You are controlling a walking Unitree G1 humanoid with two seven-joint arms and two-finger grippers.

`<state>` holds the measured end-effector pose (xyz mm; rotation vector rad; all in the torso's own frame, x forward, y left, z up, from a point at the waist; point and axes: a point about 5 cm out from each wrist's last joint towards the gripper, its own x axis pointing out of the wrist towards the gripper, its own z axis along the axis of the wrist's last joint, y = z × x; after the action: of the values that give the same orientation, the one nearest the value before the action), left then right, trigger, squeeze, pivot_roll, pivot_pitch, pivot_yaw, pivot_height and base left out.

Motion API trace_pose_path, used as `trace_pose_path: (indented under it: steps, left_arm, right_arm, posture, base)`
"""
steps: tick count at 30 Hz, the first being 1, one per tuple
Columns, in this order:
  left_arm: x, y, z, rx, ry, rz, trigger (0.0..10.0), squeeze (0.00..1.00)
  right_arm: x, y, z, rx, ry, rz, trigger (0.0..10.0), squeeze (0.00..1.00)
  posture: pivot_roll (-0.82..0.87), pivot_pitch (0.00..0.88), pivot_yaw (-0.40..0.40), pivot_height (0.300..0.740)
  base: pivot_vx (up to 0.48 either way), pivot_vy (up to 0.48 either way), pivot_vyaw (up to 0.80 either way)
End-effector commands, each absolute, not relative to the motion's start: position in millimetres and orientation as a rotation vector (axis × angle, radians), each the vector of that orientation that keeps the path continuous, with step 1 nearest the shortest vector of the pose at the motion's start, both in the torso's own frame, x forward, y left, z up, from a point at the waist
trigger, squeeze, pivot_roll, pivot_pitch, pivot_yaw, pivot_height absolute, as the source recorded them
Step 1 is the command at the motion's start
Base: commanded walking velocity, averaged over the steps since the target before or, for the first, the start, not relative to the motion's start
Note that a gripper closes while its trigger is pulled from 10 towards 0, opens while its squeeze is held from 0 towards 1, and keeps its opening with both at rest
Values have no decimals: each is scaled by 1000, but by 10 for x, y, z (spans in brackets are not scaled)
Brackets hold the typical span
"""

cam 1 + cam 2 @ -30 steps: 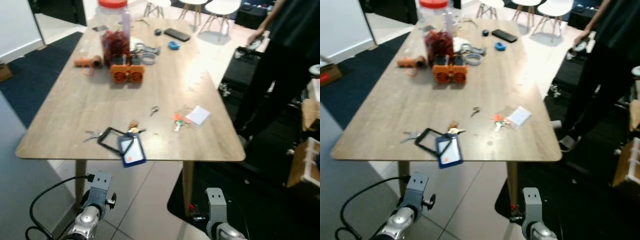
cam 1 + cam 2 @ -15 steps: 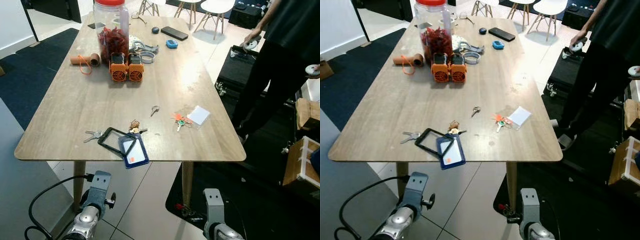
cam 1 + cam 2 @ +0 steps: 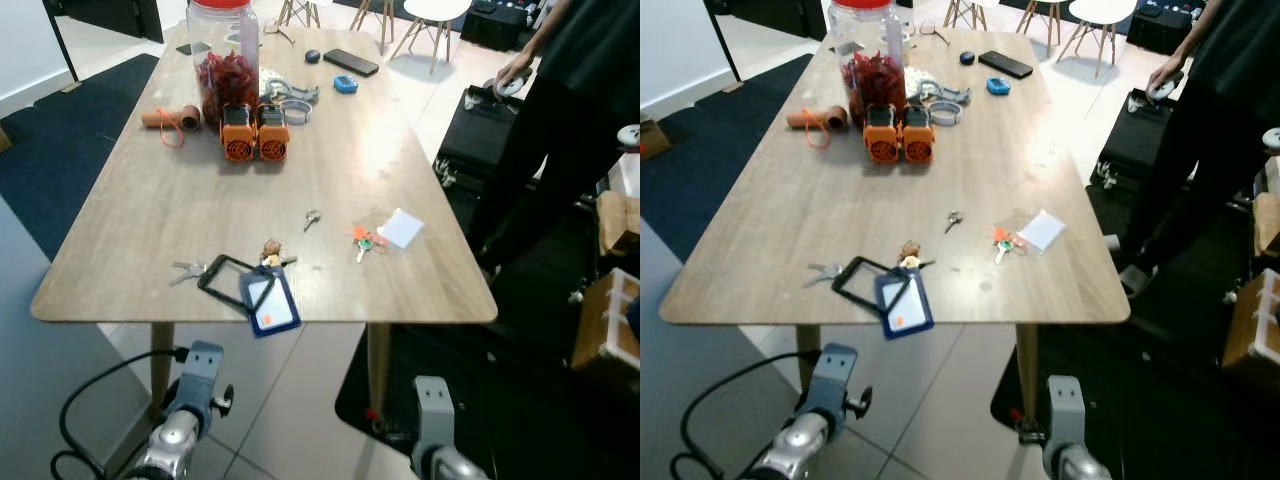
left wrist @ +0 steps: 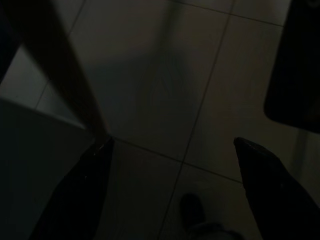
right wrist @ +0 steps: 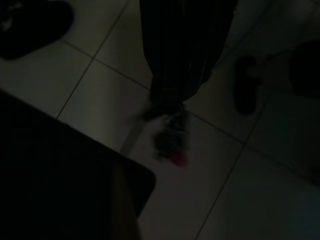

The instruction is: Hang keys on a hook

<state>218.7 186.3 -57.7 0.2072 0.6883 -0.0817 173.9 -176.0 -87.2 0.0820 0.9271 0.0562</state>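
Note:
Several sets of keys lie on the wooden table (image 3: 180, 190): silver keys (image 3: 185, 270) near the front left edge, a bunch with a brown charm (image 3: 272, 252), one small key (image 3: 311, 218), and keys with orange and green tags (image 3: 361, 238). A blue badge holder (image 3: 268, 303) beside a black frame overhangs the front edge. My left arm (image 3: 190, 400) and right arm (image 3: 435, 410) hang below the table's front edge. In the dark left wrist view my left gripper (image 4: 173, 142) is open over floor tiles, beside a table leg (image 4: 65, 80).
A person in dark clothes (image 3: 570, 120) stands at the table's right side. At the far end are a jar of red contents (image 3: 224, 60), two orange objects (image 3: 252, 135) and a phone (image 3: 350, 62). A white card (image 3: 402, 228) lies by the tagged keys. A dark mat (image 3: 520, 400) covers the floor at right.
The camera has shifted a little, so the table sits slightly differently in the picture. The person at the right has moved slightly. Both arms still hang as before.

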Motion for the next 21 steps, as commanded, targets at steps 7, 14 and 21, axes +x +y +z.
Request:
trace_pose_path:
  steps: [7,14,21]
  left_arm:
    - [2101,1889,-624,218,714,-95,10000,0]
    - [2065,1893,-642,216,718,-89,10000,0]
    - [2022,1901,-663,214,725,-85,10000,0]
  right_arm:
    - [1696,-1716,-891,104,927,62,10000,0]
    - [1699,-1705,-890,89,930,85,10000,0]
    - [1734,-1703,-875,78,924,100,10000,0]
  posture:
    - [83,30,-46,740]
    - [86,28,-62,740]
    - [87,24,-66,740]
  base:
    - [0,0,800]
    - [0,0,800]
    - [0,0,800]
